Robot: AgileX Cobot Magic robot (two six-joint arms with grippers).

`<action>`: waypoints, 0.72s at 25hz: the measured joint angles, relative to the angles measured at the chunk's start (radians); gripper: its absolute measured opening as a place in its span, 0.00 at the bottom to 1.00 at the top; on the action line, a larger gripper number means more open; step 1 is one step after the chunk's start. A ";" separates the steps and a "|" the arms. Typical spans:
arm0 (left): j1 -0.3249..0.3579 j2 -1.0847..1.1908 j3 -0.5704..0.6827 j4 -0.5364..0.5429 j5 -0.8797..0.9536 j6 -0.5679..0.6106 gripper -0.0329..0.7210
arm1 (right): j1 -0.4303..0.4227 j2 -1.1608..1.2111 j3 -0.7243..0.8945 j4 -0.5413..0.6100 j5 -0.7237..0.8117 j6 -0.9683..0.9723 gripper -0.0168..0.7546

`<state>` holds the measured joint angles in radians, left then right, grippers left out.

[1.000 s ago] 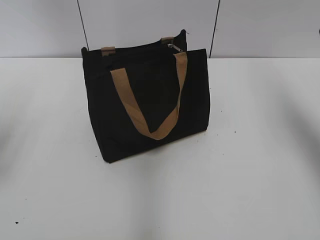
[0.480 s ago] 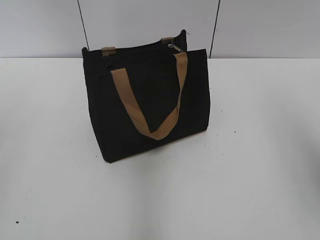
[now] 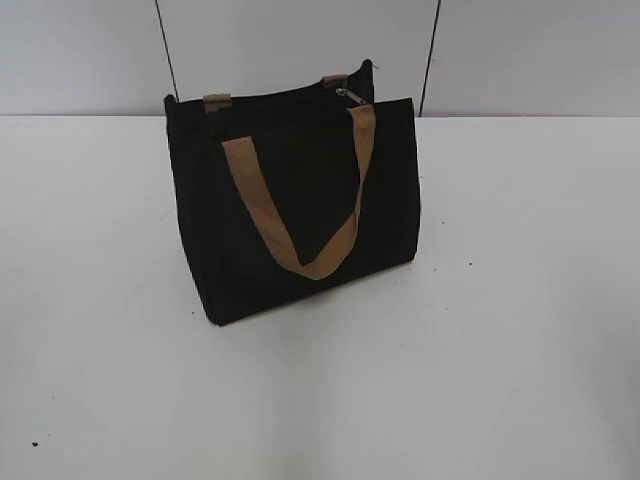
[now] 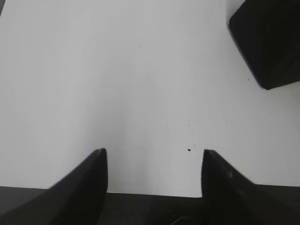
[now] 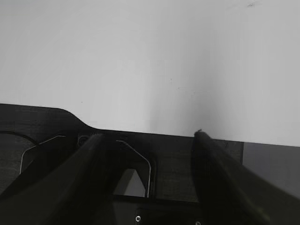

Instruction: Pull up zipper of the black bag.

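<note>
The black bag [image 3: 300, 210] stands upright on the white table [image 3: 500, 350], its tan handle [image 3: 300, 215] hanging in a U on its face. The small silver zipper [image 3: 348, 96] pull sits at the right end of the top edge. Neither gripper shows in the exterior view. In the left wrist view my left gripper [image 4: 153, 152] is open and empty over bare table, with a corner of the bag [image 4: 269, 40] at the upper right. In the right wrist view my right gripper [image 5: 147, 136] is open and empty over the table's near edge; the bag is out of that view.
A grey wall [image 3: 300, 40] with two thin dark vertical lines stands behind the table. Two tan strap tabs [image 3: 217, 102] stick up from the bag's top. Dark structure [image 5: 37, 140] lies below the table edge in the right wrist view.
</note>
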<state>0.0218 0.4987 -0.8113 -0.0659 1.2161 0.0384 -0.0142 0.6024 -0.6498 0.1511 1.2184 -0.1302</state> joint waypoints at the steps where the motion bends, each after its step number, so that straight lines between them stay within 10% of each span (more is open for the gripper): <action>1: 0.000 -0.039 0.029 -0.002 -0.008 0.000 0.68 | 0.000 -0.040 0.014 0.000 0.000 -0.009 0.59; 18: 0.000 -0.507 0.283 -0.098 -0.140 0.050 0.67 | 0.000 -0.584 0.157 0.002 -0.098 -0.081 0.59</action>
<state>0.0218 -0.0081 -0.5282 -0.1636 1.0756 0.0883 -0.0142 0.0188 -0.4925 0.1526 1.1205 -0.2108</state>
